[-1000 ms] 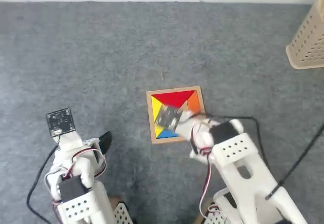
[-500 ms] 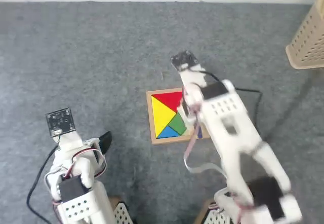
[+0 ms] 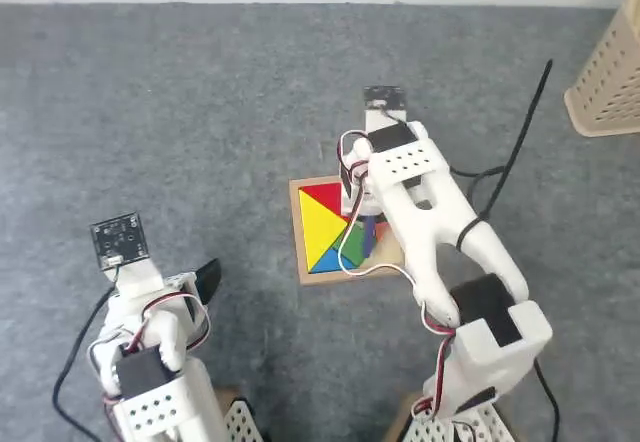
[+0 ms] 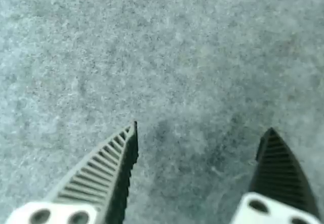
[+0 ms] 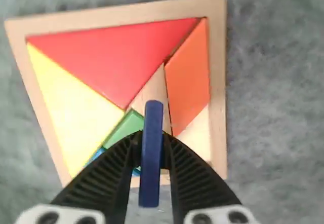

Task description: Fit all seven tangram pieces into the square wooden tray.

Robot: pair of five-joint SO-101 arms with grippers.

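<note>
Right gripper point(image 5: 151, 135) is clamped on a dark-blue piece point(image 5: 151, 158). The piece is held upright on its edge btwn the two black ribbed fingers, w/ one end poking out past the fingertips. It hangs over the wooden tray point(image 5: 218, 57), above the bare wood strip btwn the red triangle point(image 5: 116, 57) and the orange piece point(image 5: 187, 77). Can't tell if it touches the tray floor.

The tray sits on grey carpet point(image 3: 200, 92), approx. mid-table in the high view. The right arm point(image 3: 420, 202) is stretched over the tray's right half.

In the tray:
- The red triangle fills the side farthest from the arm bases, along the rim.
- The yellow triangle point(image 5: 71, 112) lies along the left side, one edge meeting red's.
- The green piece point(image 5: 129, 125) sits near the centre, touching yellow, just beside the gripped piece.
- A sliver of a light-blue piece point(image 5: 95, 155) shows next to green, partly hidden by a finger.
- The orange piece lies along the right rim, opposite yellow.
- Bare wood also shows in the near-right corner, beside orange.

Left gripper point(image 4: 200, 143) is spread wide w/ nothing btwn its fingers, pointing down at bare carpet. The left arm point(image 3: 150, 352) is at the near-left of the table, well apart from the tray.

A perforated beige basket point(image 3: 610, 72) stands at the far-right edge of the high view, well apart from tray and arms.
</note>
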